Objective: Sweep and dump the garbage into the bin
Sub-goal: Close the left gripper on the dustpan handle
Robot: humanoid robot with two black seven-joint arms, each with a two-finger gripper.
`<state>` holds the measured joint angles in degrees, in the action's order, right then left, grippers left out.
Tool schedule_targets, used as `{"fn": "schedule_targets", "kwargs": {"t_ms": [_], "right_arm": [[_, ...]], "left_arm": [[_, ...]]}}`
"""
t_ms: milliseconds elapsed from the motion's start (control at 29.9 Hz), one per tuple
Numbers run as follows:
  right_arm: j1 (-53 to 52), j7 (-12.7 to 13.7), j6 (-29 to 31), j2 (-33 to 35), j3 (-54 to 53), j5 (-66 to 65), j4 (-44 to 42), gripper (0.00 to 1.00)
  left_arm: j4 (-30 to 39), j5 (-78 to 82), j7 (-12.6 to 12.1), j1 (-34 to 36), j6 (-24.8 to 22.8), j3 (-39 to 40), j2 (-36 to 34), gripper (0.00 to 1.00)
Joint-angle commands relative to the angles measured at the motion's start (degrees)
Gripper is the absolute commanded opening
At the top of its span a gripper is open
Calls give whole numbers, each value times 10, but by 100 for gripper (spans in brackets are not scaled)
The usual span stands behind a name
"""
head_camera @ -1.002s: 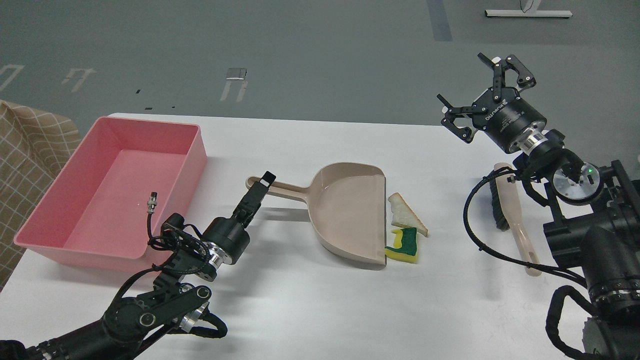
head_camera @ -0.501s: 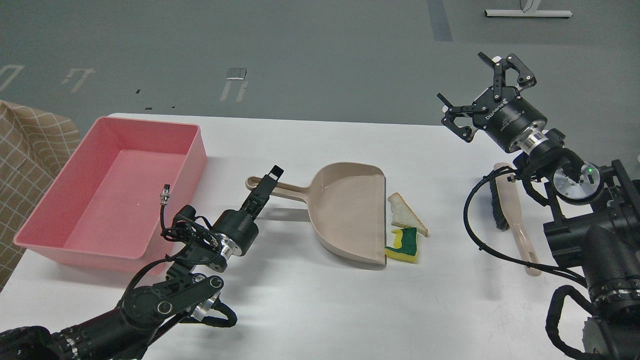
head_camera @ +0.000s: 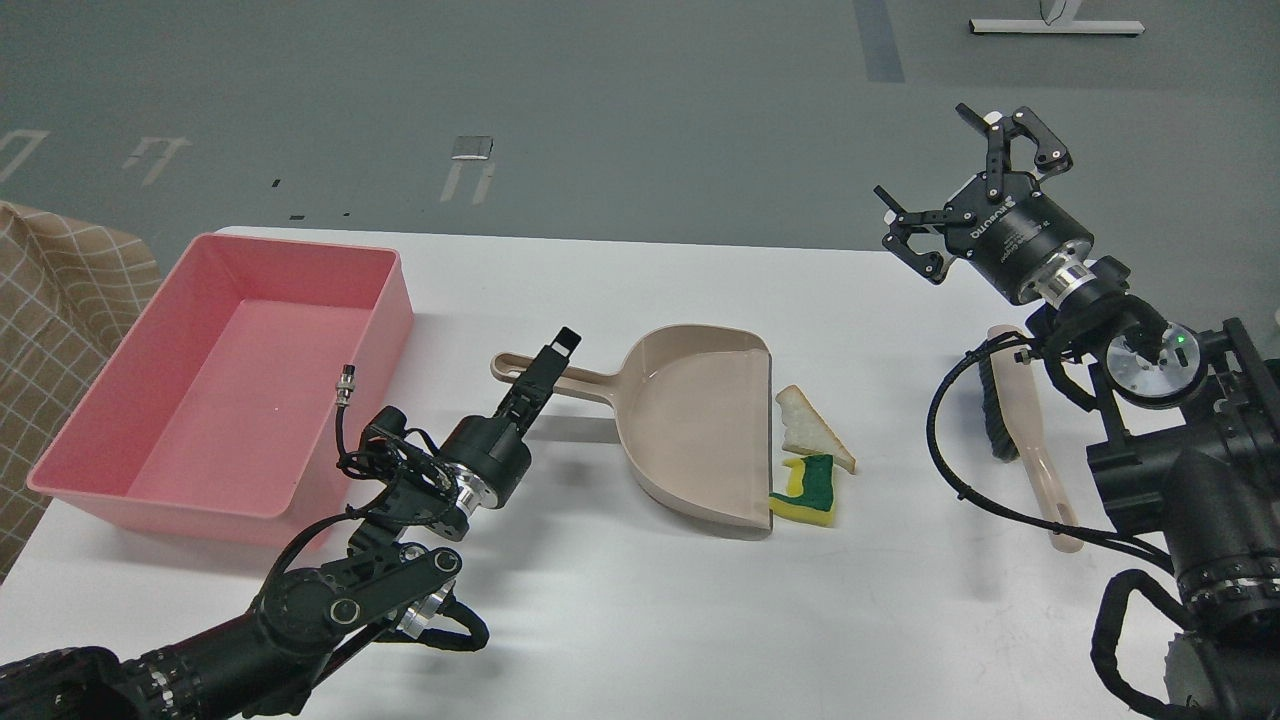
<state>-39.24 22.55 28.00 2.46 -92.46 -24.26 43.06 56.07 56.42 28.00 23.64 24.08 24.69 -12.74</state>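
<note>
Bin [head_camera: 150, 400] long axis running away from camera, right hand [head_camera: 965, 185] spread empty, left hand [head_camera: 545, 365] grip unclear.

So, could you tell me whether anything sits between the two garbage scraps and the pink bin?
Yes. The beige dustpan lies directly left of the bread slice and the sponge, on the line to the pink bin. The left gripper, at the dustpan's handle, is also between them. Only bare table shows otherwise.

Open table [head_camera: 640, 610] in front of the dustpan [head_camera: 700, 420]; scraps crowd its mouth. The brush [head_camera: 1030, 430] lies well apart on the right, the pink tub [head_camera: 215, 375] walls off the left.
</note>
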Motion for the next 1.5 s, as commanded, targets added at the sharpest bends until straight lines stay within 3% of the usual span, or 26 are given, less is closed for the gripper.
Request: {"fn": "schedule_targets", "kwargs": {"t_ms": [0, 468, 668, 802, 935, 1069, 1203, 1470], "right_arm": [[0, -1, 0, 0, 0, 0, 0, 100], [0, -1, 0, 1, 0, 0, -1, 100], [0, -1, 0, 0, 0, 0, 0, 100], [0, -1, 0, 0, 0, 0, 0, 100], [0, 0, 0, 0, 0, 0, 0, 100], [1, -1, 0, 0, 0, 0, 1, 100], [1, -1, 0, 0, 0, 0, 1, 100], [1, 0, 0, 1, 1, 0, 1, 100]], "left_arm": [[0, 0, -1, -1, 0, -2, 6, 78], [0, -3, -1, 9, 0, -32, 4, 60], [0, -5, -8, 10, 1, -32, 4, 44], [0, -6, -8, 9, 0, -32, 4, 40], [0, -6, -8, 8, -1, -32, 5, 30], [0, -7, -8, 8, -4, -32, 5, 9], [0, -7, -8, 8, -4, -32, 5, 0], [2, -7, -8, 8, -10, -36, 3, 0]]}}
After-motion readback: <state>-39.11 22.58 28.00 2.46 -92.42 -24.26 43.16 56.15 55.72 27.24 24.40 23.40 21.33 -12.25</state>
